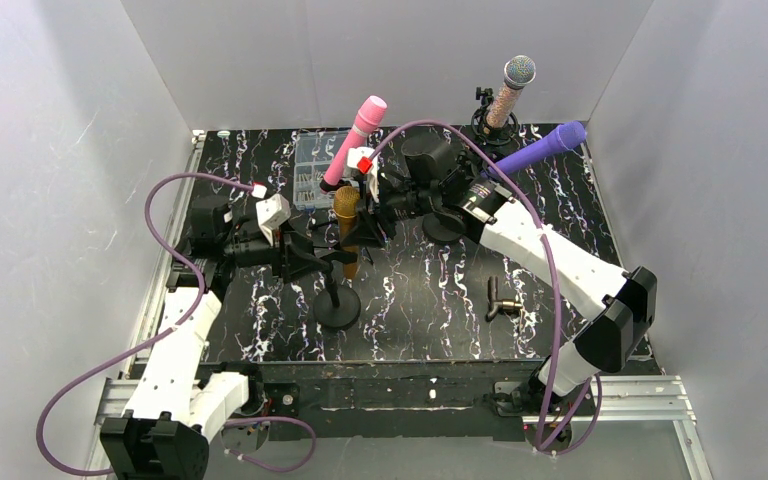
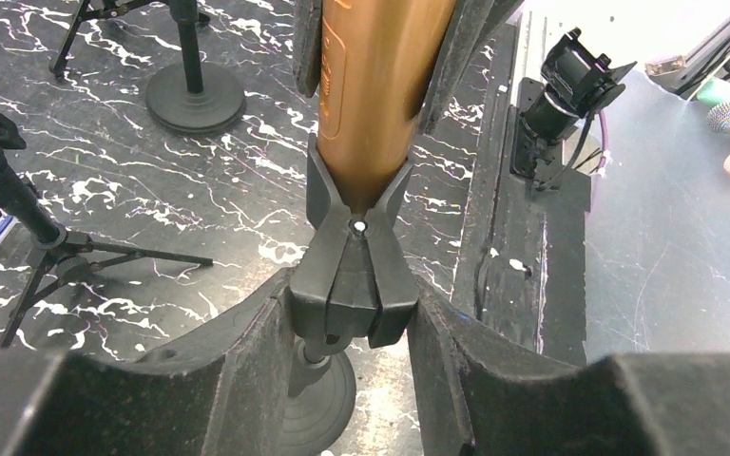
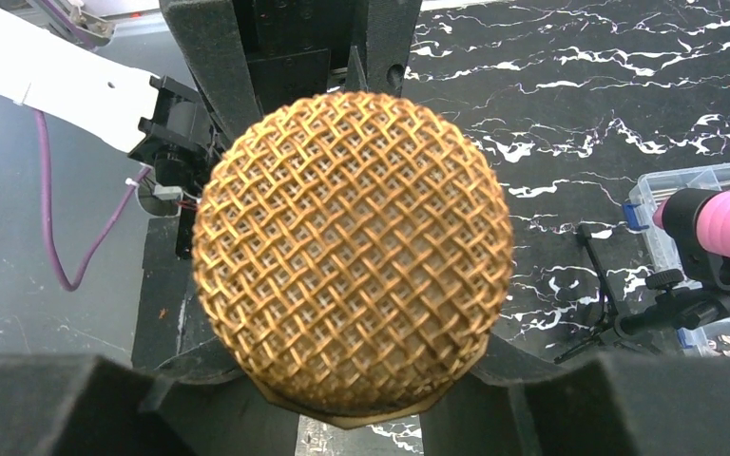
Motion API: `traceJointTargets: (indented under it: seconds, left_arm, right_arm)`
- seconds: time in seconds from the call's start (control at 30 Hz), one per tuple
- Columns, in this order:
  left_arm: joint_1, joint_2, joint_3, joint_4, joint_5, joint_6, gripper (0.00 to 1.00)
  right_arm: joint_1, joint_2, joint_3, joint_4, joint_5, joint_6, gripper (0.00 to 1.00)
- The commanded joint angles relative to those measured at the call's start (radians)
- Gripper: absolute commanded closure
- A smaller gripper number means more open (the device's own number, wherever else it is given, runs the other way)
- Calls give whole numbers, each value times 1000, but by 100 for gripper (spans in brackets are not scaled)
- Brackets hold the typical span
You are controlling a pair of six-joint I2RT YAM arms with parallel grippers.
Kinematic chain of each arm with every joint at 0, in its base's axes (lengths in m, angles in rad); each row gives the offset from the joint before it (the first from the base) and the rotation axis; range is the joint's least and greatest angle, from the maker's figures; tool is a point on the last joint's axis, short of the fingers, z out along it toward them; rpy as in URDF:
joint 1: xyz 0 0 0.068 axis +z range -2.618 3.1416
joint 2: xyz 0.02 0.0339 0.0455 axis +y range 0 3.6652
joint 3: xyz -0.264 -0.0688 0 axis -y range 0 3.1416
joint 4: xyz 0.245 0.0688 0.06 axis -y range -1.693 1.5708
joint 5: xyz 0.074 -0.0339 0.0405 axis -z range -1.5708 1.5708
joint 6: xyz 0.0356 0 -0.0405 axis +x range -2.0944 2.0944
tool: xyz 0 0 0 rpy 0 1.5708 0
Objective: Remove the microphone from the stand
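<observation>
Black fingers of the right arm fill the bottom of its wrist view. Between them sits the mesh head of the gold microphone, seen end-on. From the left wrist the right jaws show as dark pads pressed to both sides of the gold barrel, so they are closed on it. Below them the barrel's tapered end is seated in the mic clip atop the stand; the microphone is not yet out. The left jaws are closed on that clip, one finger flat against each side.

Overhead, the gold microphone stands slightly tilted near the middle of the marbled black counter, with the stand's round base at its 6 o'clock. The left arm reaches it from 9 o'clock, the right arm from 3 o'clock. A pink microphone on its own stand is at 12 o'clock, just beside a clear parts box at 11 o'clock. A purple microphone is at 2 o'clock, and a silver-headed microphone on a tripod stands farther back at 1 o'clock. A small black fitting lies on the counter at 4 o'clock, well apart from the stand.
</observation>
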Motion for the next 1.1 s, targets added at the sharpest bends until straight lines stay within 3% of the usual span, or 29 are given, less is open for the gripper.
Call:
traceJointTargets:
  seconds: [0.0,0.33,0.7,0.9,0.97,1.07]
  left_arm:
    - [-4,28,-5,-172,-24,-42,100]
    - [-5,26,9,-178,-23,-17,100]
    - [-4,26,35,-242,-39,39,100]
    - [-3,24,69,-209,-171,-22,100]
    - [19,27,66,-104,-278,-76,100]
    - [31,25,77,-94,-336,-78,100]
  right_arm:
    - [-3,-63,11,14,30,-52,99]
    - [-3,-121,-66,-1,197,-144,99]
    - [-7,-142,-97,-24,207,-169,99]
    - [-31,-263,-175,-157,111,-298,99]
    - [-44,-292,-196,-157,109,-303,99]
    - [-53,-316,-228,-142,111,-303,99]
